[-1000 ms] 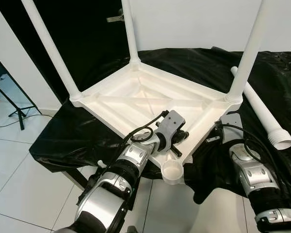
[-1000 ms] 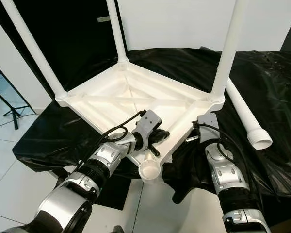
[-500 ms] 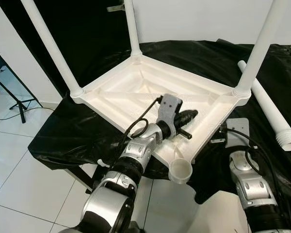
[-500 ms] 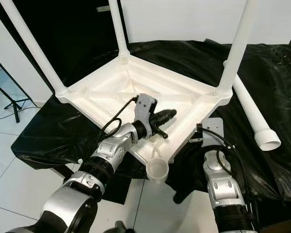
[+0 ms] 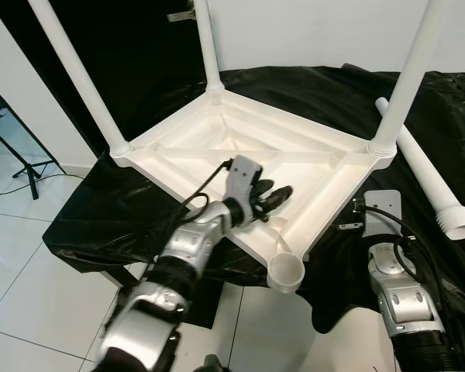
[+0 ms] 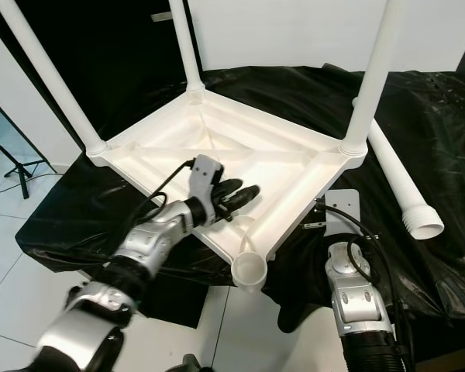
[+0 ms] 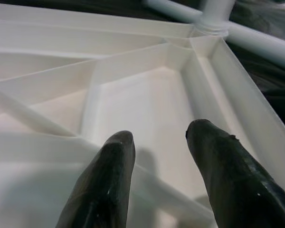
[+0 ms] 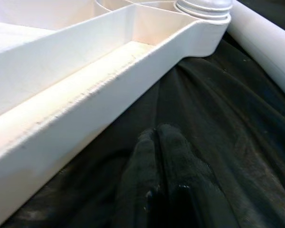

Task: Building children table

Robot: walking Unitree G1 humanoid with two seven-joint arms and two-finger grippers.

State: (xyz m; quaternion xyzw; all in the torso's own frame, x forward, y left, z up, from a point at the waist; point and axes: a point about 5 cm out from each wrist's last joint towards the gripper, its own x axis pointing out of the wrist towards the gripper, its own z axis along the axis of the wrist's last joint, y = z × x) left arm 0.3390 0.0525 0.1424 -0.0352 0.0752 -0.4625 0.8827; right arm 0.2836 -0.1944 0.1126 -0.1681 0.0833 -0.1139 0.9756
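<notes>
The white plastic table top point(image 5: 217, 128) lies upside down on a black-covered surface. Three white legs point(image 5: 407, 77) stand upright in its corner sockets. The front corner socket point(image 5: 286, 271) holds nothing. A loose white leg point(image 5: 422, 178) lies on the cloth at the right. My left gripper point(image 5: 277, 194) hovers open just above the ribbed underside, inside the front rim, with nothing between its fingers point(image 7: 111, 161). My right gripper point(image 8: 156, 142) is shut and rests on the black cloth point(image 8: 218, 118), just outside the table's right rim point(image 8: 95, 85).
The black cloth point(image 5: 101, 209) hangs over the surface's front edge above a white tiled floor point(image 5: 31, 294). Black stand legs point(image 5: 23, 167) are on the floor at the left. A dark door point(image 5: 139, 62) and a white wall are behind.
My left gripper has moved left, away from the front socket corner, and now sits over the underside's ribs. The right arm has drawn back slightly. The camera has shifted a little.
</notes>
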